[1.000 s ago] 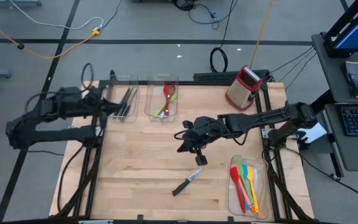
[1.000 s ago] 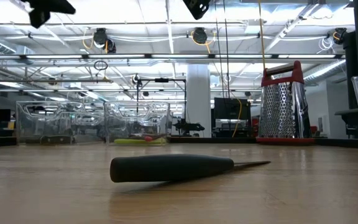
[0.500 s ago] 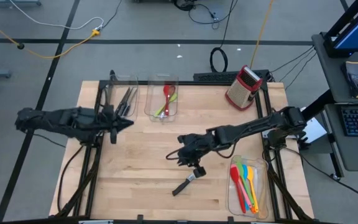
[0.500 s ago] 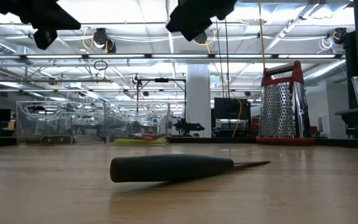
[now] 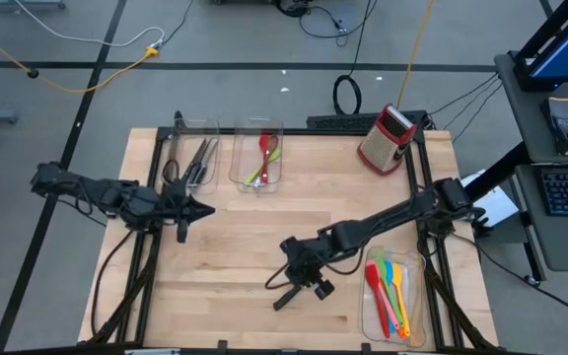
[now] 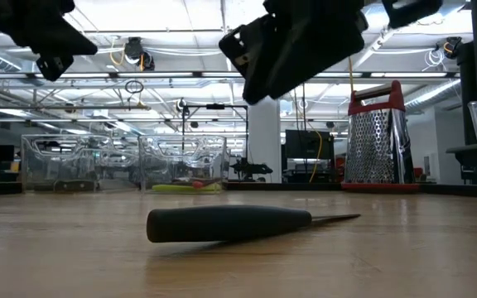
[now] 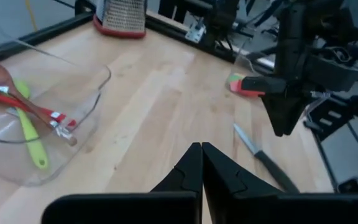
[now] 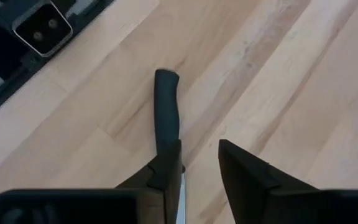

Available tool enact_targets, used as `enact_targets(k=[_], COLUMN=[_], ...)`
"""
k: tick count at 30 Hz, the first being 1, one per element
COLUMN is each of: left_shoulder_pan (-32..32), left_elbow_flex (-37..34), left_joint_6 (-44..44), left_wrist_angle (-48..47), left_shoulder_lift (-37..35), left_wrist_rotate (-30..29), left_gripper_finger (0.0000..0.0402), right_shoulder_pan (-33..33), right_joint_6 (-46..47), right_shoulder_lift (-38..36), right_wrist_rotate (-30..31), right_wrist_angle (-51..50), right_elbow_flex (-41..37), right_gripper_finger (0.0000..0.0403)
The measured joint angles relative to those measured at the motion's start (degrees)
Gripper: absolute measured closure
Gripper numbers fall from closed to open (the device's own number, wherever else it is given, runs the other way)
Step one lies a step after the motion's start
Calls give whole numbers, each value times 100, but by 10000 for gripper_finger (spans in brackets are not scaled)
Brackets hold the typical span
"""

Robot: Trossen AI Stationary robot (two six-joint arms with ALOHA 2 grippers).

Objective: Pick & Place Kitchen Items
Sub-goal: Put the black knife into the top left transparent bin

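I have the right gripper [image 5: 302, 279] low over the black-handled knife [image 5: 286, 296], which lies flat on the table [image 5: 215, 266] in the lower centre of the high view. In the right wrist view the two fingers [image 8: 244, 171] stand parted with a gap between them, holding nothing. The knife's handle [image 8: 166, 118] runs up the middle of that frame, but the blade shows close beside the left finger, not in the middle of the gap.

That offset is my main worry. If I descend and close from here, one finger could land on the steel and pinch or skate off it, and the knife could spin away across the wood. The thin blade may also slip out of a shallow grip, so I judge the thick handle is the safer place to take hold, and I am not yet centred on it.

In the low view the knife [image 6: 222, 223] sits in the centre foreground with the gripper [image 6: 305, 41] hanging above it at the upper centre; coming down too hard could jam the fingertips into the table.

The left gripper [image 7: 201, 171] waits with its fingers pressed together, empty, at the left middle of the high view, near the bin of knives [image 5: 197, 158]. It is well apart from the right arm, so I see little collision risk.
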Motion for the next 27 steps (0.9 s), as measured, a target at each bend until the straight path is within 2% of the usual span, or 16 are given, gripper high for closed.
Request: enact_targets(k=[9,18,27], left_shoulder_pan=[-139,-141,-141], left_elbow_flex=[-741,-1050,-1069], left_joint_6=[-168,-199,-281], left_wrist_angle=[513,639,637], left_shoulder_lift=[-123,-450,-490], left_wrist_rotate=[77,208,201], left_gripper_finger=[399,399,383], right_shoulder_pan=[154,302,326], right_joint_6=[46,122,-123], right_shoulder_lift=[139,286,715], right_wrist_rotate=[15,-2,38], right_wrist_angle=[13,22,223], right_elbow_flex=[0,6,-2], right_gripper_finger=[255,201,188])
